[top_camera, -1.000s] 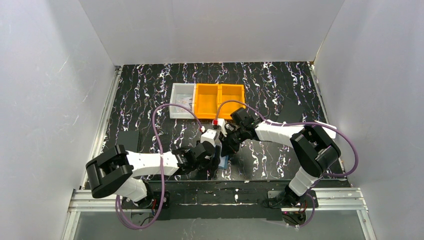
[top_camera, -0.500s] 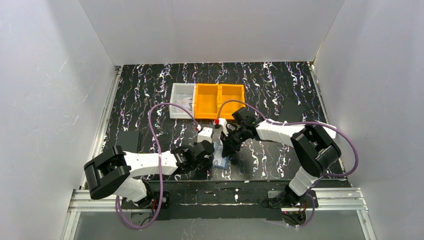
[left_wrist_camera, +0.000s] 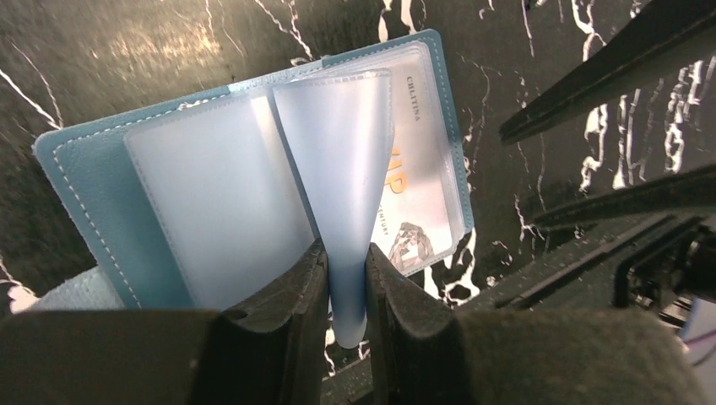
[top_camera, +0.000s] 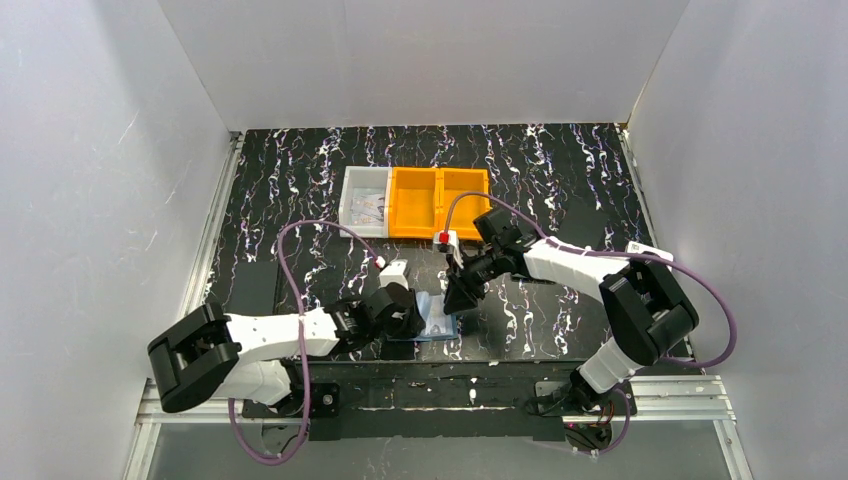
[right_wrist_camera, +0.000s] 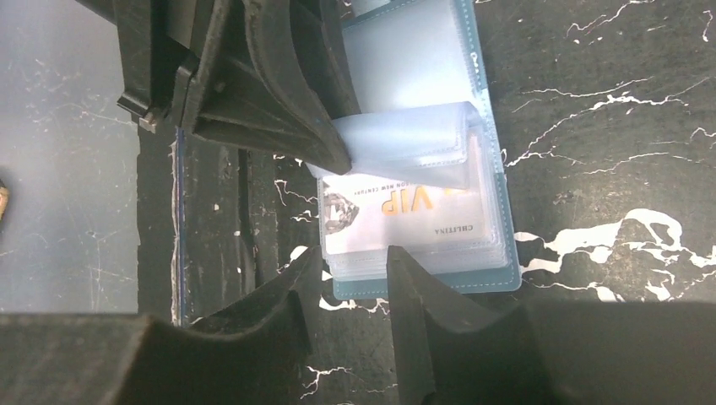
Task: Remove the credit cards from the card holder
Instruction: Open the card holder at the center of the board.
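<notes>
A black surface [top_camera: 560, 170] veined with white streaks fills the floor of a white-walled enclosure [top_camera: 420, 60]. Toward its far side a white bin [top_camera: 365, 172] with some small clear items inside touches two orange bins [top_camera: 414, 205], side by side in a row. An aluminium rail [top_camera: 660, 392] runs along the near edge.

Your left fingers [left_wrist_camera: 283, 299] pinch a sleeve [left_wrist_camera: 338, 169] upright over the open holder [left_wrist_camera: 76, 169], blocking its middle. The card [right_wrist_camera: 405, 221] beneath lies uncovered toward your right fingers [right_wrist_camera: 435, 316], which stand apart just off the holder's edge. The bins [top_camera: 440, 200] sit well behind.
</notes>
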